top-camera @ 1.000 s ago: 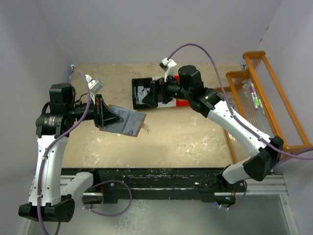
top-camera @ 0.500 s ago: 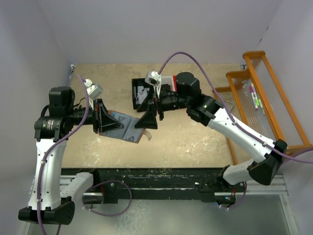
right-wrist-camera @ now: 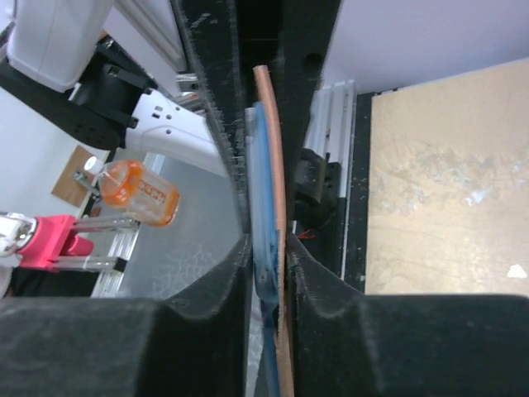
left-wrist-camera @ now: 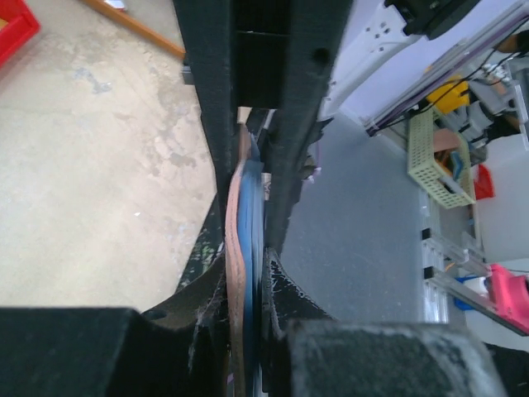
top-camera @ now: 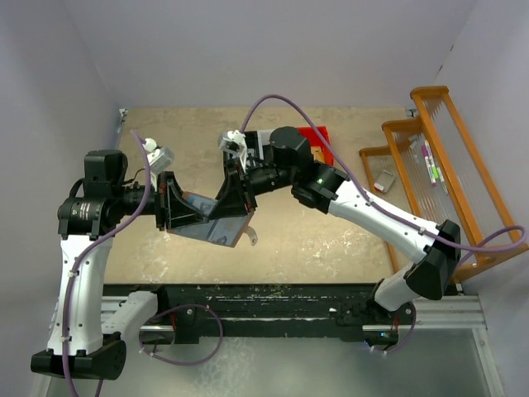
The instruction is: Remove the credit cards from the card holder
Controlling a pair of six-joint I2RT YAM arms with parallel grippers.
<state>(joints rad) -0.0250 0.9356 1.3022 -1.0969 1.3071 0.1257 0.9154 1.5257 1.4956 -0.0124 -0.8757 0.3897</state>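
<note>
The card holder [top-camera: 216,225] hangs in the air over the left half of the table, salmon outside and blue-grey inside, with its snap tab [top-camera: 251,236] dangling at the right. My left gripper [top-camera: 176,213] is shut on its left end. My right gripper [top-camera: 236,203] has closed on its right end from the other side. Both wrist views show the card holder [left-wrist-camera: 239,217] edge-on, a salmon layer against blue layers, pinched between the left gripper [left-wrist-camera: 246,277] fingers and the right gripper [right-wrist-camera: 269,248] fingers. The card holder [right-wrist-camera: 263,182] hides the credit cards; I cannot tell them apart from the lining.
A red flat item [top-camera: 317,136] and part of a black box [top-camera: 253,145] lie at the back behind the right arm. An orange wire rack [top-camera: 463,165] stands along the right edge, holding pens [top-camera: 428,162]. A small grey object [top-camera: 384,179] lies beside it.
The right arm has swung left from the black box to the card holder and its jaws have closed from wide open onto the holder's right end. The left gripper kept its hold.
</note>
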